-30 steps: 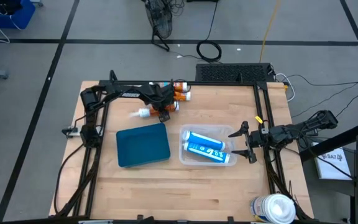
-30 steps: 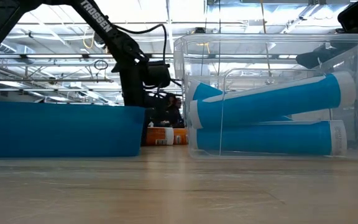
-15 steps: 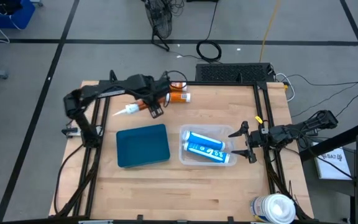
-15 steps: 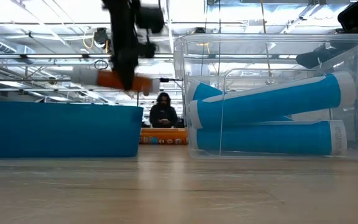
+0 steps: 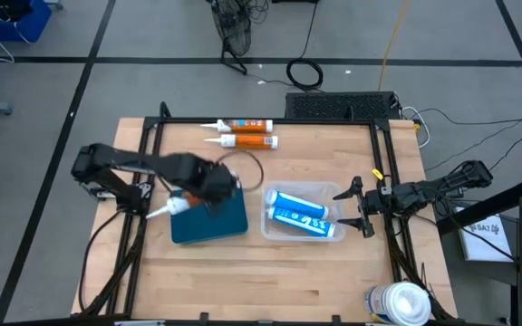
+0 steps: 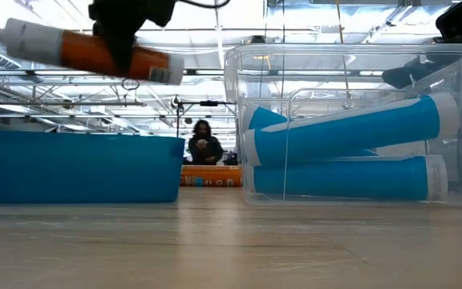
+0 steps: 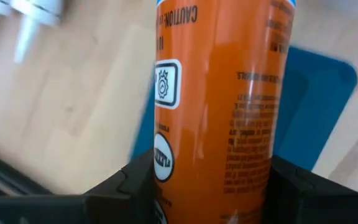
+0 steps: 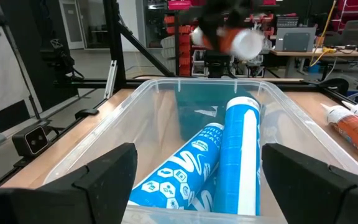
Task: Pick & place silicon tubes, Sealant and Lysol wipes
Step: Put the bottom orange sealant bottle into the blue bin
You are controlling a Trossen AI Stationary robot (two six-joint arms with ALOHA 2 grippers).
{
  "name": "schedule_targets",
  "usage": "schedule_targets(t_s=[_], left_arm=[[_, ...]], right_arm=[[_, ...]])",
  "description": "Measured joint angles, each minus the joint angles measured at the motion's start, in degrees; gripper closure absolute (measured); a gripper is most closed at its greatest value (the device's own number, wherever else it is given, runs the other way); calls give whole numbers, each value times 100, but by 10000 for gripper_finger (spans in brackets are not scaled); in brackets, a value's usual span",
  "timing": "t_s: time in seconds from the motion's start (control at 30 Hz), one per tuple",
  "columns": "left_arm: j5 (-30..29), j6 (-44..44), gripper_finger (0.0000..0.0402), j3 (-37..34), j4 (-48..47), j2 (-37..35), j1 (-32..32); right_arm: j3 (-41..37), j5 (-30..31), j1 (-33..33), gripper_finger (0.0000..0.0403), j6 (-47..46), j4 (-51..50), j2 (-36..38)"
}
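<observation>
Left tool clamps one orange sealant tube above the blue tray, left of centre. Two more orange tubes lie at top. Clear bin holds three blue tubes; right tool gapes beside it. Lysol wipes sit bottom right.

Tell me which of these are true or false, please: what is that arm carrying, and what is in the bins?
1. The left gripper holds an orange sealant tube. True.
2. The clear bin holds three blue tubes. True.
3. The held tube lies inside the blue tray. False: it is up in the air above the tray.
4. The right gripper grips a blue tube. False: it is open, beside the clear bin.
5. No orange tubes lie on the table. False: two orange tubes lie at the far edge.
</observation>
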State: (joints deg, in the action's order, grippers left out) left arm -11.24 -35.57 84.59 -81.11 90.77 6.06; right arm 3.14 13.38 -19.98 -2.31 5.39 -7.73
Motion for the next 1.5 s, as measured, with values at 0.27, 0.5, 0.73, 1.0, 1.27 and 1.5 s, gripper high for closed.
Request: schedule_targets(t_s=[0.27, 0.5, 0.73, 1.0, 1.27, 1.5], left_arm=[[295, -337, 199, -1009, 154, 691, 374], [609, 251, 199, -1390, 878, 1181, 220], [494, 542, 157, -1387, 966, 1415, 43], [70, 238, 13, -1385, 816, 1358, -181], [464, 368, 71, -1375, 718, 1238, -363], [425, 817, 107, -840, 597, 920, -529]], right_arm=[[0, 0, 1, 78, -1, 0, 0], [1, 0, 2, 78, -1, -4, 0], [2, 0, 1, 78, -1, -4, 0], [0, 1, 2, 78, 0, -3, 0], [1, 1, 2, 78, -2, 10, 1], [0, 1, 1, 78, -2, 8, 0]])
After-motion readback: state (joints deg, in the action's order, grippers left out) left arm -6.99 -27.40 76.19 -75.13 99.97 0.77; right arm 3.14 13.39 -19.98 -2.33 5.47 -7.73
